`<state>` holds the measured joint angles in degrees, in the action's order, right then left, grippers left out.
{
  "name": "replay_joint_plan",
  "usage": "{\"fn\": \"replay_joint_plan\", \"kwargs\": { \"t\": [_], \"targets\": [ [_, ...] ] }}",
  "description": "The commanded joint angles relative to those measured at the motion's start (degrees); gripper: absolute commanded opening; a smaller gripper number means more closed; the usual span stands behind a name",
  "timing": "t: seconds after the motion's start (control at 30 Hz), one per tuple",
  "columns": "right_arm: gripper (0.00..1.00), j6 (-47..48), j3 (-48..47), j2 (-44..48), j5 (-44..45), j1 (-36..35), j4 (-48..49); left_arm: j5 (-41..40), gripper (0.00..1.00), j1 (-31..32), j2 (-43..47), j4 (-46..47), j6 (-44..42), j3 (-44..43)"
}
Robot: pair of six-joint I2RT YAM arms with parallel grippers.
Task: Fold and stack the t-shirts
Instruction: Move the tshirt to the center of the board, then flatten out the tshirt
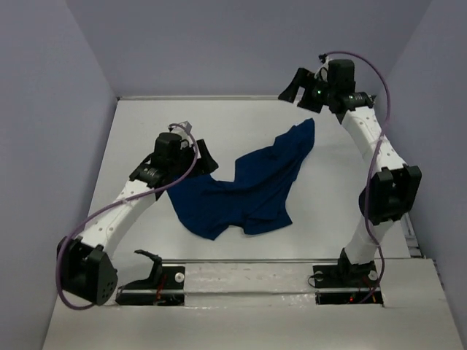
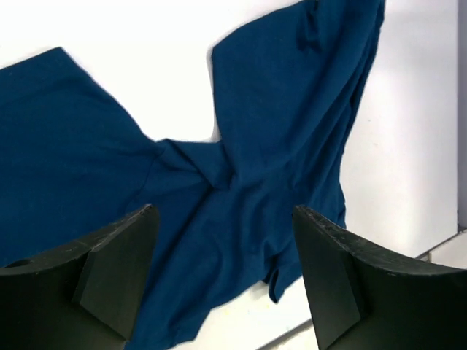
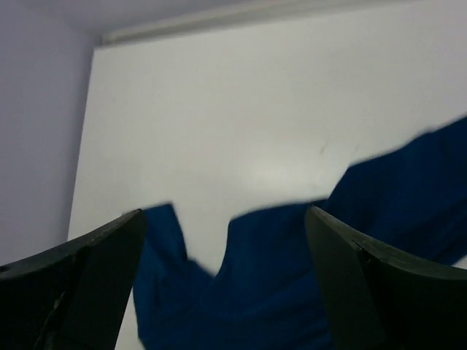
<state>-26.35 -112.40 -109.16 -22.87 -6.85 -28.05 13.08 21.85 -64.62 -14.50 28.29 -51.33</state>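
From the top camera, the white table [image 1: 146, 124] sits in a booth of pale lavender walls: a back wall [image 1: 241, 44] beyond the t-shirt and a side wall [image 1: 44, 109] on each flank. The dark blue t-shirt [image 1: 248, 191] lies crumpled and unfolded near the middle of the table. Its bulk is spread toward the near edge, and one narrow part stretches away toward the far right. A metal rail [image 1: 248, 266] runs along the table edge, on the near side of the t-shirt, with both arm bases on its near side. The left gripper [image 1: 206, 157] hangs over the t-shirt's left edge. The right gripper [image 1: 295, 86] is raised just beyond the t-shirt's far tip and is clear of the cloth.

In the left wrist view, the left gripper [image 2: 222, 213] has its black fingers [image 2: 117, 262] spread apart with nothing between them. The t-shirt [image 2: 277, 131] lies below in wrinkled folds. Bare white table [image 2: 146, 44] shows above the t-shirt and to its right.

In the right wrist view, the right gripper [image 3: 225, 214] is spread wide and holds nothing. The t-shirt [image 3: 292, 277] fills the lower part of the view, slightly blurred. Beyond it is plain white table [image 3: 255, 95], which runs to the lavender wall [image 3: 36, 109] at the left and to a pale strip at the far edge.
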Motion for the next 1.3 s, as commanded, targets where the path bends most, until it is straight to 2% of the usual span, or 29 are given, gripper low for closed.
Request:
{"fn": "replay_joint_plan", "kwargs": {
  "t": [0.0,0.03,0.07,0.1,0.13,0.17,0.23,0.27,0.33,0.37,0.47,0.73,0.83,0.97,1.13,1.27],
  "targets": [
    [0.78,-2.36,21.56,17.11,4.68,-4.22,6.57,1.24,0.71,0.57,-8.22,7.28,-3.24,-5.34],
    [0.51,-3.44,26.39,22.97,3.81,-4.22,8.09,1.77,0.63,0.57,-12.07,7.90,-3.51,-6.23],
    [0.29,-4.32,34.97,25.82,3.02,-5.09,9.23,1.95,0.59,0.57,-13.94,8.26,-3.86,-7.37],
    [0.00,-4.59,38.88,28.45,2.75,-7.71,9.85,2.30,0.54,0.57,-17.87,9.22,-4.47,-9.21],
    [0.00,-4.76,42.40,33.18,3.01,-9.22,9.51,2.82,0.53,1.09,-20.00,9.40,-4.74,-10.27],
    [0.00,-5.46,48.96,35.49,3.01,-10.88,9.16,3.44,0.52,1.09,-22.11,9.40,-5.09,-12.54],
    [0.02,-8.09,55.24,40.23,5.10,-15.72,8.46,4.67,0.52,1.09,-28.59,8.79,-6.31,-15.19],
    [0.22,-9.24,61.27,45.13,6.34,-17.91,8.19,5.89,0.52,1.70,-30.46,8.44,-6.67,-17.55],
    [0.46,-13.02,66.67,49.47,6.26,-19.25,7.49,6.52,0.53,1.71,-35.37,8.88,-7.11,-19.15],
    [0.64,-14.24,68.87,52.97,6.61,-20.03,7.05,6.52,0.53,1.71,-36.62,8.88,-7.20,-20.64],
    [0.77,-17.33,75.30,57.21,7.67,-22.06,4.77,7.48,0.53,2.24,-41.28,9.66,-6.85,-23.19],
    [0.75,-23.92,82.34,59.60,12.41,-23.29,1.33,8.10,0.52,3.37,-53.06,9.58,-6.67,-31.81],
    [0.75,-25.68,83.48,56.88,13.29,-23.29,1.33,2.93,0.52,4.87,-56.57,7.65,-9.03,-35.41],
    [0.74,-26.30,84.80,54.51,13.91,-23.29,3.18,3.09,0.51,5.49,-58.95,7.55,-8.61,-37.00],
    [0.70,-26.56,84.72,48.45,12.33,-23.29,8.36,3.53,0.37,5.49,-59.66,9.23,-7.11,-37.00],
    [0.69,-28.23,84.62,44.57,13.20,-23.29,11.26,3.53,0.37,5.49,-59.66,9.05,-7.29,-37.44]
  ]
}}
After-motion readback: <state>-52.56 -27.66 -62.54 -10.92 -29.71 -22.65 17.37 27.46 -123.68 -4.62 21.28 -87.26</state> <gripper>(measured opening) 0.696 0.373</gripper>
